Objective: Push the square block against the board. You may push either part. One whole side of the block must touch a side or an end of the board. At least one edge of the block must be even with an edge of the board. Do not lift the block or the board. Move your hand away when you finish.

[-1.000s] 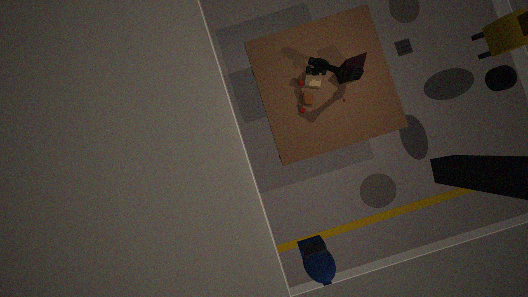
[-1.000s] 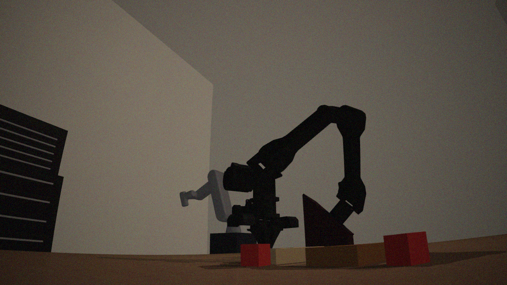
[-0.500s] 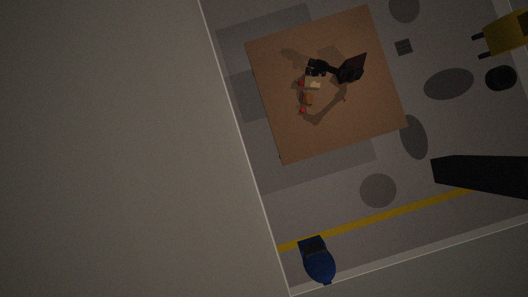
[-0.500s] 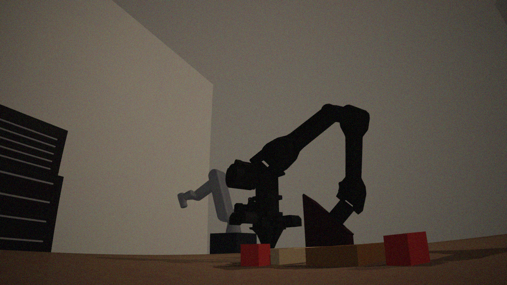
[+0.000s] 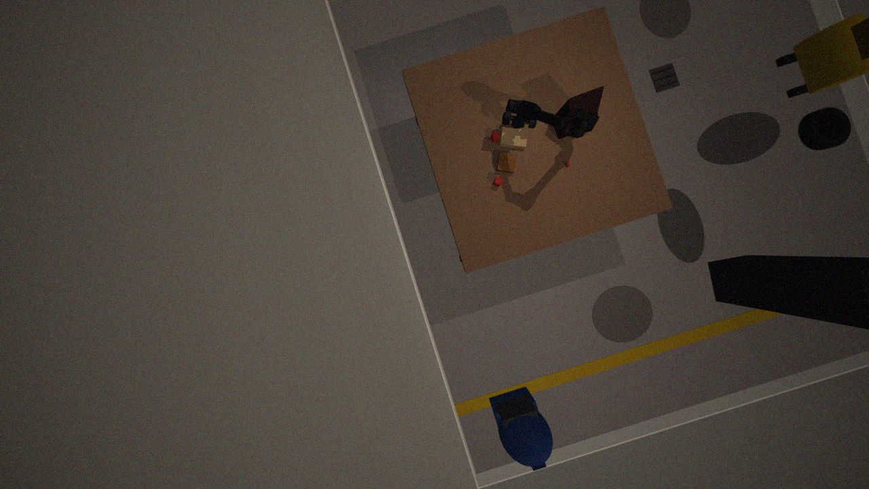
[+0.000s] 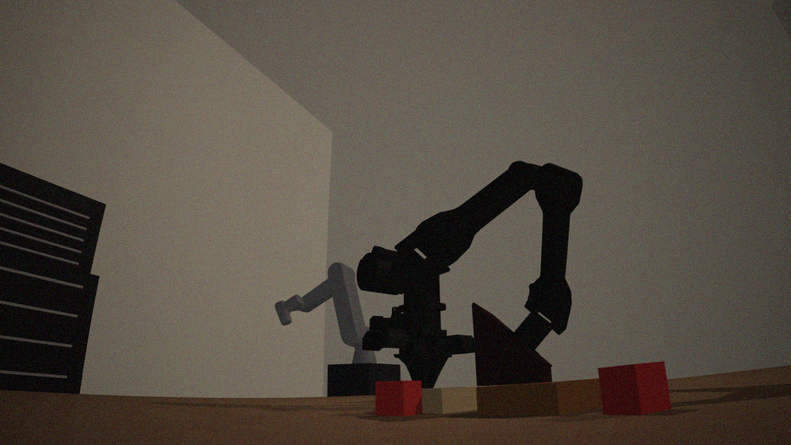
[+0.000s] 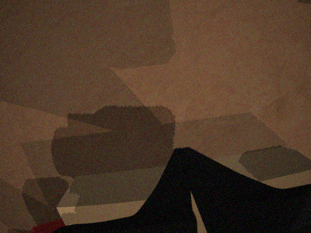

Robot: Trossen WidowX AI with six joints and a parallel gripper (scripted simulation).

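The board [image 5: 517,139] [image 6: 458,400] [image 7: 107,207] is the pale cream rectangular piece, flat on the table. The square block [image 5: 506,162] [image 6: 516,400] is orange-brown. In the top view it sits just below the board, turned slightly differently, with at most a narrow gap; I cannot tell whether they touch. My gripper [image 6: 426,384] [image 7: 182,155] is shut and empty, pointing down. Its tips are low at the board's side away from the block. In the top view the hand hides the fingertips. Contact with the board cannot be made out.
A red cube [image 5: 495,137] [image 6: 397,397] [image 7: 50,227] sits close to the board's left end. Another red cube [image 5: 497,180] [image 6: 634,388] lies just beyond the block. A small red piece [image 5: 567,164] lies farther right. The arm's base stands right of the board in the top view.
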